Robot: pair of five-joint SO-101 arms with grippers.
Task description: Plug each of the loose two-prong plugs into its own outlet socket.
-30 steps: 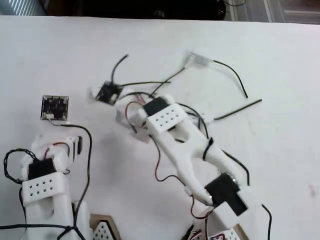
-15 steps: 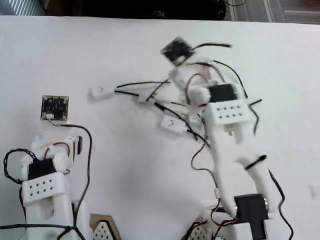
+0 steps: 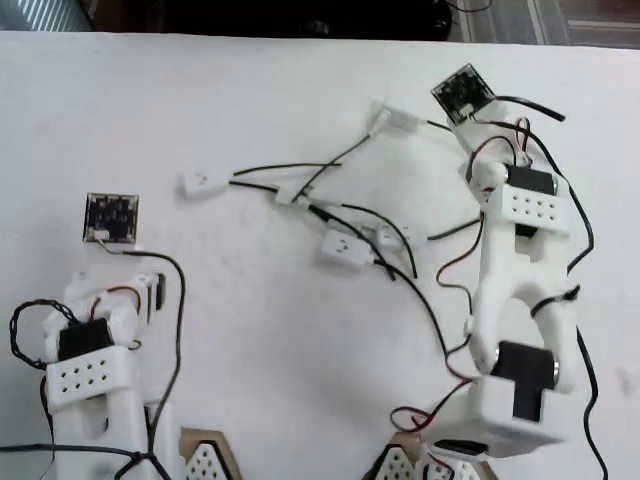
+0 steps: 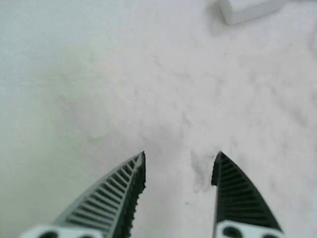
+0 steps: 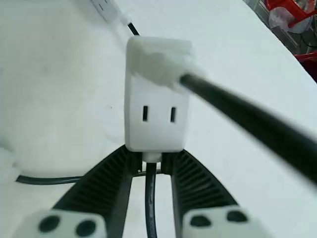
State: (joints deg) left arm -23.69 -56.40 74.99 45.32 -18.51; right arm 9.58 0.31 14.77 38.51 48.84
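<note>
**Right tool** (image 5: 151,159): being held narrow. Its ribbed fingers (image 5: 116,178) are being pressed on either side of the cord end of a white outlet socket (image 5: 157,119), with the socket's thin black lead being passed back between them. The two-slot face is being turned toward the wrist camera, with both slots empty.

**White plug body** (image 5: 158,57), with thick black cord (image 5: 247,119): being seen across the far end of the gripped socket. Whether it is touching the socket or merely in front of it cannot be told.

**Right arm** (image 3: 520,250): being stretched toward the far right part of the bench (image 3: 250,380).

**Left tool** (image 4: 181,156): being held wide over bare bench, with nothing between its fingers. A white block (image 4: 247,7) is being caught at the view's edge.

**Loose pieces, mid-bench, high view:**
- a second socket (image 3: 345,247) with two marks on its face
- a smaller white piece (image 3: 392,235) just beside it
- another piece (image 3: 200,185) toward the left arm's side
- a fourth piece (image 3: 398,118) farther back

Black leads are being tangled among them. Plug or socket cannot be told for the last three.

**Step in hand (judged):** one socket is being secured as the receiver, and no prongs are being offered to it yet.

**Next move (judged):** a loose plug is being called for. It would need to be picked up, its prongs lined up with the two slots, and pushed straight in while the socket is being braced. The tangled leads are likely to drag neighbouring pieces along.
</note>
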